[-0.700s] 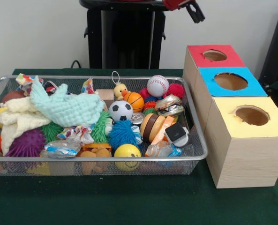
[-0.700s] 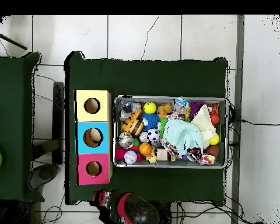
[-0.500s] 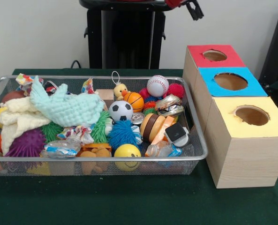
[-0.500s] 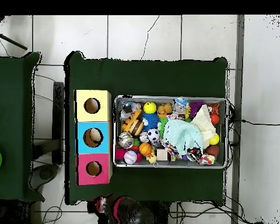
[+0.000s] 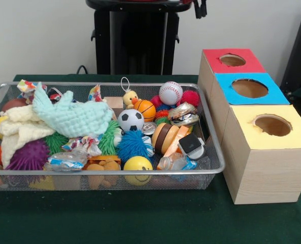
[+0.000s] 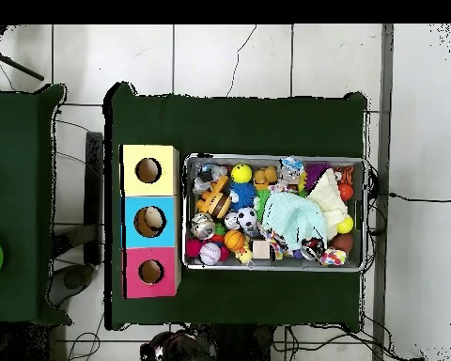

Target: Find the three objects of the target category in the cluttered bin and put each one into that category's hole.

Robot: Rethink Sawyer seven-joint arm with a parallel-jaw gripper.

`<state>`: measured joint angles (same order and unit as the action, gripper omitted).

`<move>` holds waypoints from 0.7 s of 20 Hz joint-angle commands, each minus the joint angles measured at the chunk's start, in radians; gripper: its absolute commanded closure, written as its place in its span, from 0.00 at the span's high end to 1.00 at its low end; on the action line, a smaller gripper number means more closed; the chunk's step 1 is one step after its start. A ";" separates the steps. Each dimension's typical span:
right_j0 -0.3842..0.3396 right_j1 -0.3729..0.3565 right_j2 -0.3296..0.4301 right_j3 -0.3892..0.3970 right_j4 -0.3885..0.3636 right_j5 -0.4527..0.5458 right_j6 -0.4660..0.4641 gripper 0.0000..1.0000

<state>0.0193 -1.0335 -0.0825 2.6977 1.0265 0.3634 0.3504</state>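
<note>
Green cloth covers the bench (image 5: pixel 140 223), and at the very top edge of the front view only the dark tip of the pincer (image 5: pixel 200 7) shows, drawn up beside the black pedestal; whether its tips are apart or together I cannot tell. Over the last moment the arm has pulled back, so less of it shows in both views than a moment ago; nothing in the bin has shifted meanwhile; I judge this a retreat between picks, with the search still to go on. Well below the pincer stand three boxes in a row, the red box (image 5: pixel 230 63) nearest it, then the blue box (image 5: pixel 249 89), then the yellow box (image 5: pixel 272 127); something pale lies inside the blue hole in the overhead view. Beside them the wire bin (image 5: pixel 213 152) holds the clutter: a baseball (image 5: pixel 170 93), a basketball (image 5: pixel 144 109), a soccer ball (image 5: pixel 130 120), all far from the pincer.
</note>
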 commanded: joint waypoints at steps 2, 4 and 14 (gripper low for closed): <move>-0.087 -0.040 0.147 0.051 0.152 -0.165 -0.013 0.00; -0.067 -0.042 0.161 0.057 0.224 -0.164 -0.060 0.00; 0.102 0.012 0.100 0.051 0.467 -0.164 -0.279 0.00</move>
<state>0.0595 -1.0374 0.0036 2.7450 1.3530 0.2787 0.3496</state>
